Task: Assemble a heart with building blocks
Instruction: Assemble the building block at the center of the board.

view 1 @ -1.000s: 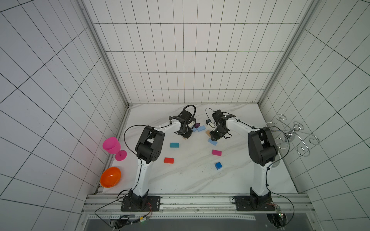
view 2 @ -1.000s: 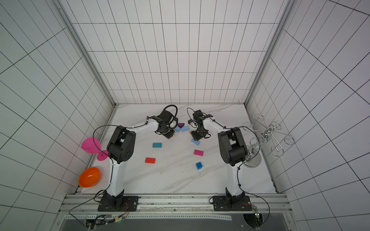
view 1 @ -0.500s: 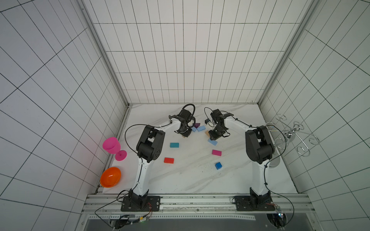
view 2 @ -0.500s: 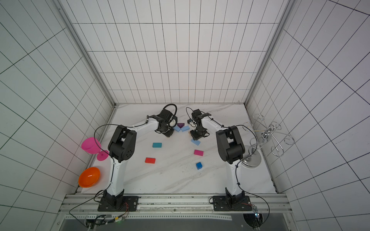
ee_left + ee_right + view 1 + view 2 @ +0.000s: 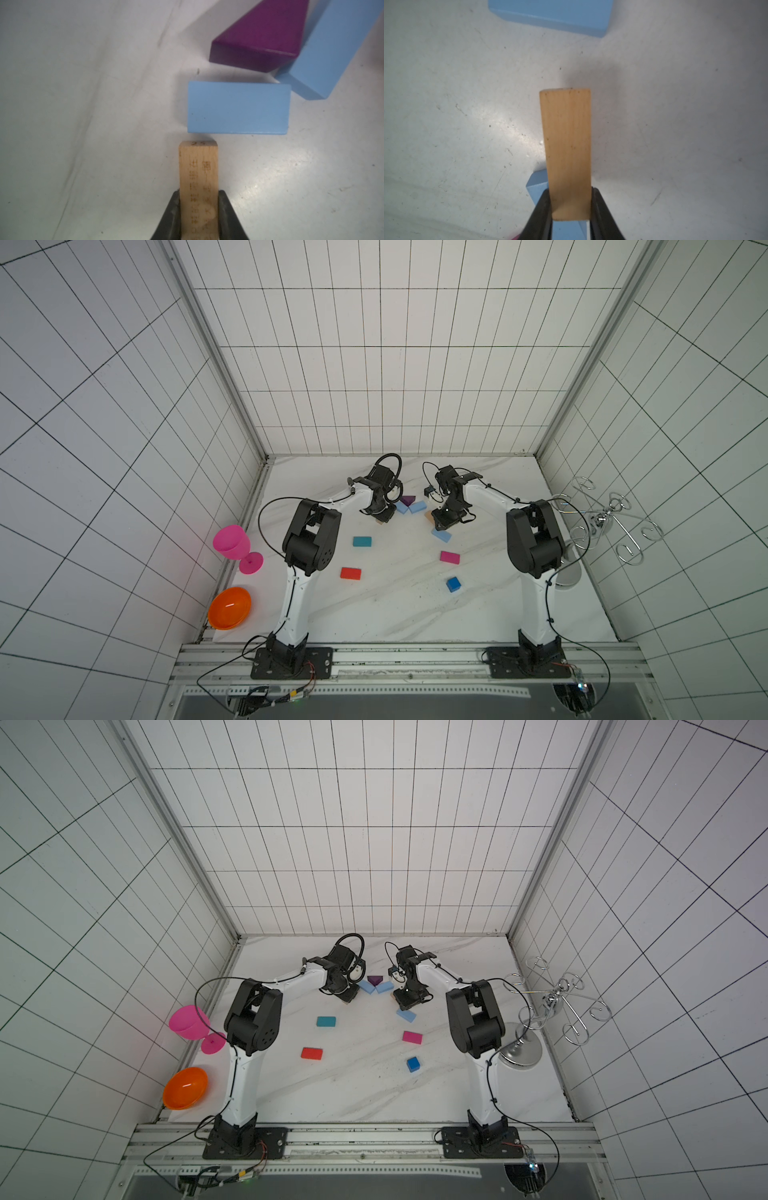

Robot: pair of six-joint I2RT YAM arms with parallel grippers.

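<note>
Left end effector (image 5: pixel 198 194) and right end effector (image 5: pixel 570 190) each clamp a tan block (image 5: pixel 198 170), flanking the purple triangle (image 5: pixel 261 37). We judge them the shoulders of the heart (image 5: pixel 417 507).

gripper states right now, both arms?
Left gripper: shut on engraved tan block.
Right gripper: shut on plain tan block.

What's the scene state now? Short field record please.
left gripper: shut on engraved wood block, end near left light blue block
right gripper: shut on plain wood block
grouped at back: purple triangle, left light blue block, right light blue block
loose: third light blue block, teal block, red block, magenta block, blue cube
aside: pink goblet, orange bowl
</note>
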